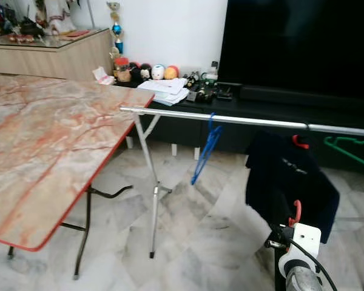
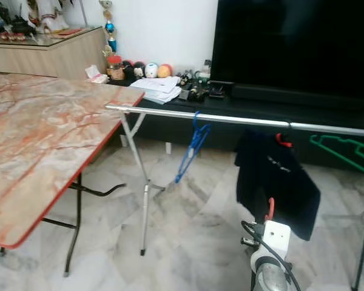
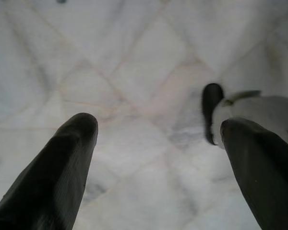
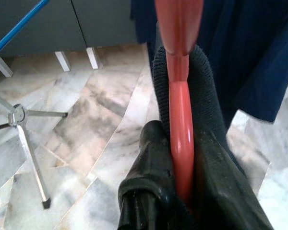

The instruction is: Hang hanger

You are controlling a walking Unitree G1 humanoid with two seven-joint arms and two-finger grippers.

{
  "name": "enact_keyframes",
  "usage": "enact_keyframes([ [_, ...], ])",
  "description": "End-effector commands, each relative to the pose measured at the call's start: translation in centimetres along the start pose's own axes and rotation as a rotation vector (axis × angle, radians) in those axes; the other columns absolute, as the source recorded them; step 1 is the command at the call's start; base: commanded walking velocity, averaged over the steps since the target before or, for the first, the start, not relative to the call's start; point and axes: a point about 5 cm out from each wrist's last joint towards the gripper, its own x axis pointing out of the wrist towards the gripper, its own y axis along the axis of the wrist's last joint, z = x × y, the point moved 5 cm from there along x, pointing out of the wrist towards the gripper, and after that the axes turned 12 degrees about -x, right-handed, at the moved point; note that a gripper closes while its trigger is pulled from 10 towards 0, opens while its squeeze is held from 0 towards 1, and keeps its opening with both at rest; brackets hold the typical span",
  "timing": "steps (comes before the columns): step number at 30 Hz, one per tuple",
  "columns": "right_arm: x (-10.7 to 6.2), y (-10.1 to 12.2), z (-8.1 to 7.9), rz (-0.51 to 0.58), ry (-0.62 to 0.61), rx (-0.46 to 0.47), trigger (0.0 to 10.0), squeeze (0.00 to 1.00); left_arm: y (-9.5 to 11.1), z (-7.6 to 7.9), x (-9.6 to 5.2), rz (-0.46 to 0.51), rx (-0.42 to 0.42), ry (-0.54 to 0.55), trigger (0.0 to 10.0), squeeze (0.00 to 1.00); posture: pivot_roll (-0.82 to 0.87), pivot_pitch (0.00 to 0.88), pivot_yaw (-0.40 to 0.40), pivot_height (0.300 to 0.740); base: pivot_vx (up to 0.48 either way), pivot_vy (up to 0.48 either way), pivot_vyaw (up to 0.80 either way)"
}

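- Grey-veined marble floor (image 1: 200, 236) runs under everything, with a big black television screen (image 1: 297, 45) against the white wall at the back.
- On the robot's left stands a folding table with a pink marbled, red-edged tabletop (image 1: 48, 145) on thin black legs.
- Across the middle runs a long silver metal clothes rail (image 1: 230, 119), held up by a silver stand with splayed feet (image 1: 154, 200).
- From the rail a thin blue plastic hanger (image 1: 206, 148) hangs, tilted.
- Further along the rail a dark navy T-shirt (image 1: 285, 179) hangs on a hanger with a red hook (image 1: 299, 143), and beyond it a green plastic hanger (image 1: 352, 148).
- The right gripper (image 4: 182, 158) is low, just in front of the navy shirt, its black fingers clamped on a red plastic hanger (image 4: 181, 120) that stands up between them; its red curve shows above the white wrist in the head view (image 1: 296, 212).
- The left gripper (image 3: 156, 143) points down at bare floor, fingers spread apart with nothing between them.
- A low black TV bench (image 1: 261, 109) carries a stack of white papers (image 1: 165, 90) and small round toy figures (image 1: 155, 71).
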Motion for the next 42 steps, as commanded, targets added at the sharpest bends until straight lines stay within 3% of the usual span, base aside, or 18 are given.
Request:
enact_keyframes([
  [1, 0.2, 0.2, 0.4, 0.005, -0.014, -0.005, 10.0, 0.00, -0.6, 0.0, -0.1, -0.016, -0.006, 0.003, 10.0, 0.00, 0.03, 0.000, 0.035, 0.740, 0.000, 0.000, 0.00],
  [22, 0.5, 0.7, 0.3, 0.019, -0.044, 0.026, 10.0, 0.00, 0.0, -0.3, 0.0, 0.000, 0.025, 0.001, 10.0, 0.00, 0.03, 0.000, 0.059, 0.740, 0.000, 0.000, 0.00],
  [29, 1.1, 1.3, 0.4, 0.031, -0.056, 0.029, 10.0, 0.00, 0.5, -0.3, 0.0, 0.009, 0.027, -0.001, 10.0, 0.00, 0.04, 0.000, 0.071, 0.740, -0.302, 0.000, 0.00],
  [42, 0.8, 0.7, 2.6, 0.012, -0.139, 0.040, 10.0, 0.00, -0.3, -0.5, -0.1, -0.012, 0.047, -0.005, 10.0, 0.00, 0.02, 0.000, 0.084, 0.740, -0.323, 0.000, 0.00],
])
